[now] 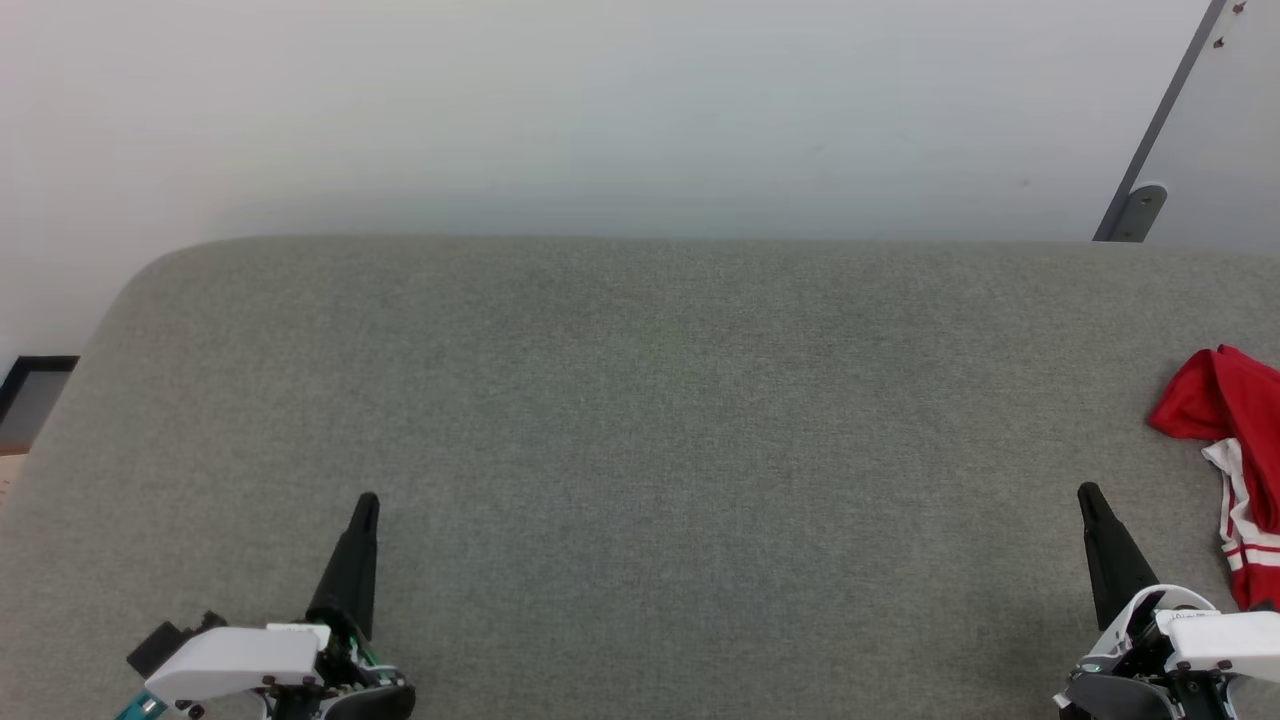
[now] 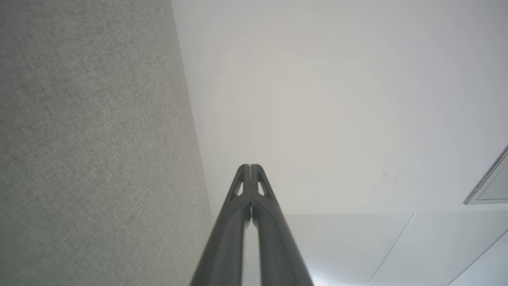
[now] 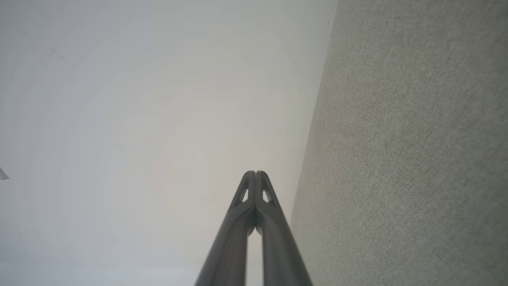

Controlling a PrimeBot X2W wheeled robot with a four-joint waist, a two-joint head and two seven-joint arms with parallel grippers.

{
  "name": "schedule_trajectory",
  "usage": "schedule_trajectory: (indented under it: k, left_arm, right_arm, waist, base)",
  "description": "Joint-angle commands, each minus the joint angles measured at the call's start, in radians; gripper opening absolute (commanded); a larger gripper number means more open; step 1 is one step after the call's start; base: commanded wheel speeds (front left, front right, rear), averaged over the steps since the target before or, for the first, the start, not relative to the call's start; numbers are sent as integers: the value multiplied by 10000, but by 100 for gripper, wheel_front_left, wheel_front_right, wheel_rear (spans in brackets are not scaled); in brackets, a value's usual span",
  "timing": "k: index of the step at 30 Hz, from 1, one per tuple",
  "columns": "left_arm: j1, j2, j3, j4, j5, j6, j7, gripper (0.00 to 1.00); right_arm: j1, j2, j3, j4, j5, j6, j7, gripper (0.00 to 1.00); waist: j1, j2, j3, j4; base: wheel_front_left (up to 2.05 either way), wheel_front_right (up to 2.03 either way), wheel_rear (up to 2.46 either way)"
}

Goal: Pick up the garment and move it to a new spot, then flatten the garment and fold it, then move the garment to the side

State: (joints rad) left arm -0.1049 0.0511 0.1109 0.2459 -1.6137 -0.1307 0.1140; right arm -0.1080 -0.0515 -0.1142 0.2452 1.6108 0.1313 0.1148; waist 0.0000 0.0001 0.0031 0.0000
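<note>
Head view: cut off at the frame edge, garment [image 1: 1225,400] crumpled on grey fabric surface [image 1: 640,400], just right of right gripper [image 1: 1090,495], well apart from left gripper [image 1: 367,500] (lettering hidden). Left wrist view: tips pressed together, empty, plainer than side-on. Right wrist view: likewise clenched, holding nothing.

— Where does the garment [image 1: 1222,400] lie?
— At the far right of the grey bench [image 1: 640,450], on top of it. The picture edge cuts part of it.
— And its state?
— Red cloth, crumpled in a heap, not flat. A white trim with red stripes comes out at the nearer end.
</note>
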Motion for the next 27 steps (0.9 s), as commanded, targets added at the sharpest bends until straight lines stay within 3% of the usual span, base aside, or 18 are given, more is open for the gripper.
schedule_trajectory:
  k: [1, 27]
  left_arm:
    - [-101, -21, 34, 11, -10, 0, 11, 0]
    - [-100, -25, 42, 10, 3, 0, 22, 0]
  right_arm:
    - [-31, 31, -2, 6, 38, -10, 26, 0]
    - [-31, 31, 0, 5, 39, -10, 24, 0]
  waist:
    - [0, -1, 0, 0]
    - [0, -1, 0, 0]
  base:
    - [0, 0, 0]
    - [0, 0, 0]
